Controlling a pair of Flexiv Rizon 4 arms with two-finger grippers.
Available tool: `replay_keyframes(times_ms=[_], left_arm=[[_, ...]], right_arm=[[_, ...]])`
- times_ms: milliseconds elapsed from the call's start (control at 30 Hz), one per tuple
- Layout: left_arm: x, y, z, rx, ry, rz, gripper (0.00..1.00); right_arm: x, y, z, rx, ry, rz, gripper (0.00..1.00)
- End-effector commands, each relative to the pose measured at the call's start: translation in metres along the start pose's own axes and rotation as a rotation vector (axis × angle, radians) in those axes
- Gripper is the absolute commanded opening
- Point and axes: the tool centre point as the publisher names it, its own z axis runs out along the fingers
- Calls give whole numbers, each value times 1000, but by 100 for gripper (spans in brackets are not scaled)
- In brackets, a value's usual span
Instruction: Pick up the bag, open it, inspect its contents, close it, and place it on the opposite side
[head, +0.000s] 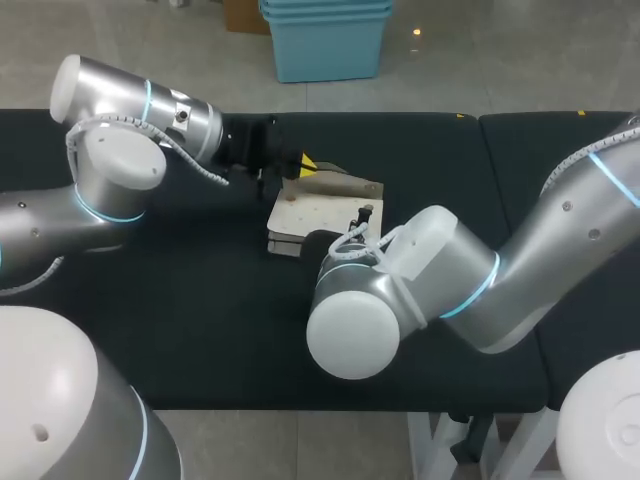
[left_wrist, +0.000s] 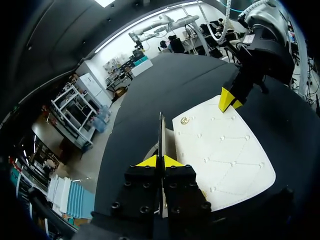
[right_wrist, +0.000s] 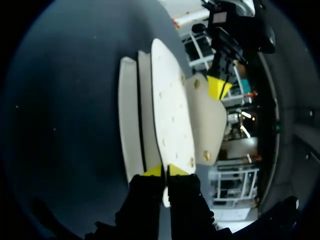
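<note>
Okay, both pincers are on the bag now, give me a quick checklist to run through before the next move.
1. Left pincer grip: ok, both fingers clamp the edge of the flap.
2. Right pincer grip: ok, shut on the opposite edge of the bag.
3. Flap unfastened: ok, it stands off the body.
4. Contents in sight: cannot tell, no view looks into the opening.
5. Bag supported: ok, it rests on the table.
6. Pincers clear of each other: ok, they sit at opposite ends, apart.
</note>
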Motion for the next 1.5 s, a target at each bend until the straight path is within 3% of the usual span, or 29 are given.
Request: replay_keyframes(times_ms=[33,267,767,1300,1500], left_arm=[[16,-1,-1,10,-1,36,0],[45,0,9,-15,51,86,0],[64,0,3,26,80,158,0],[72,12,8,-2,142,197,0],[67,10,17,-20,91,168,0]], right_arm=[[4,-3,2,-14,-11,1,0],[4,-3,2,-14,-11,1,0],[4,-3,2,-14,-11,1,0],[4,-3,2,-14,-11,1,0],[4,-3,2,-14,-11,1,0]])
